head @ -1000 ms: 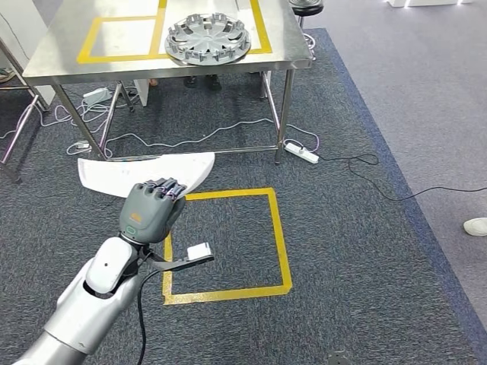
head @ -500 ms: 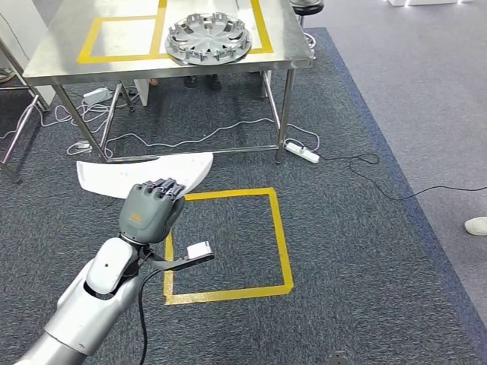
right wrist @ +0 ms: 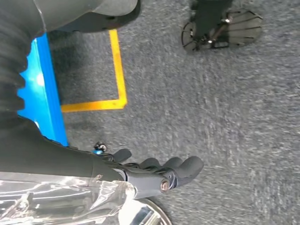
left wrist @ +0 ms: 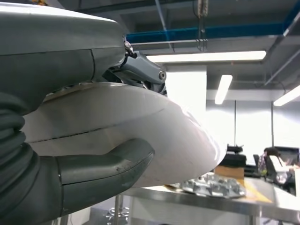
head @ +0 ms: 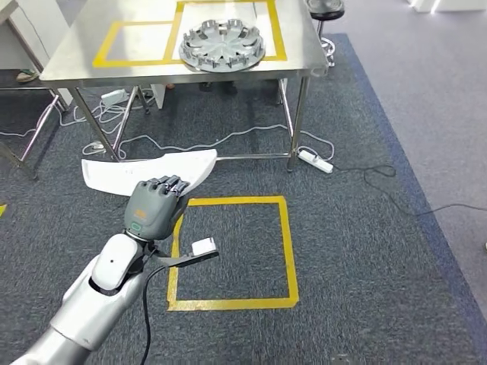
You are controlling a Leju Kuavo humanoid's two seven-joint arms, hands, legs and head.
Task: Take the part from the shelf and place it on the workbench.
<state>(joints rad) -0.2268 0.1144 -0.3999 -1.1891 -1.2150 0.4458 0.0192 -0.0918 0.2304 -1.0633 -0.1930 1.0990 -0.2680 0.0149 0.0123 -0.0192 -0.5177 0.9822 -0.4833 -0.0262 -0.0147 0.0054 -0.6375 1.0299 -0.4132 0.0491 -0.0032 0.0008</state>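
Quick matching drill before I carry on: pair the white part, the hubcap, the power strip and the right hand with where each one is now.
1. white part
2. hubcap
3. power strip
4. right hand

A. on the steel workbench
B. hanging over the carpet, holding nothing
C. held in the left hand
D. on the carpet by a workbench leg

Pairs: 1-C, 2-A, 3-D, 4-B
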